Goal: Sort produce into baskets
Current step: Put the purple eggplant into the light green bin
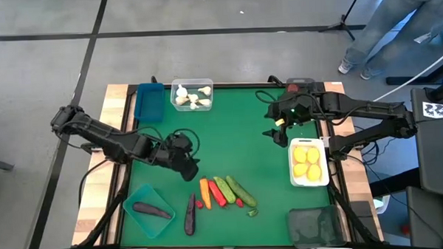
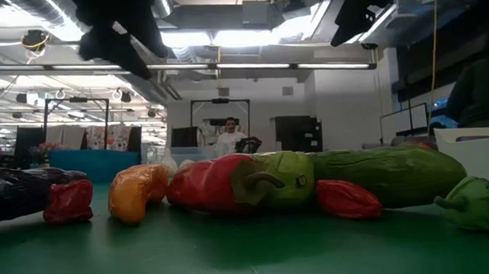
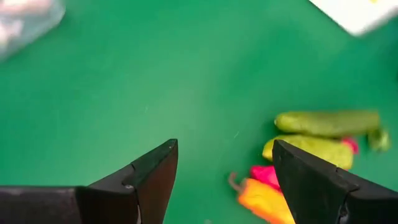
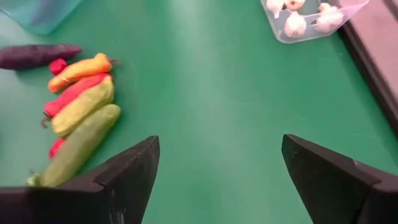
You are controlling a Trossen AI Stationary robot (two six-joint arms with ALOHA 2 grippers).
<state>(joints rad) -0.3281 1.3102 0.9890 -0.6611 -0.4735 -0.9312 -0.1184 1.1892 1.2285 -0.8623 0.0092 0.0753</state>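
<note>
A: Progress? 
B: Abt half. Garlic [image 1: 192, 97] in clear basket [image 1: 205, 86], lemons [image 1: 306, 163] in white basket [image 1: 323, 178], one eggplant [image 1: 151, 210] in teal basket [image 1: 134, 205]. 
A: Left? 
B: Peppers, cucumbers [image 1: 238, 190], 2nd eggplant [image 1: 190, 213] loose mid-counter [image 1: 240, 131]. 
A: Tools? 
B: Left tool [image 1: 187, 168] above counter by the pile, right tool [image 1: 275, 129] near white basket; left part open, right open, both holding nothing.

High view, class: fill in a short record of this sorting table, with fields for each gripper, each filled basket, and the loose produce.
left gripper: part open, empty, above mat near the loose row
right gripper: open, empty, near the white basket
white basket: lemons
clear basket: garlic
teal basket: one eggplant
loose on mat: eggplant, peppers, cucumbers
</note>
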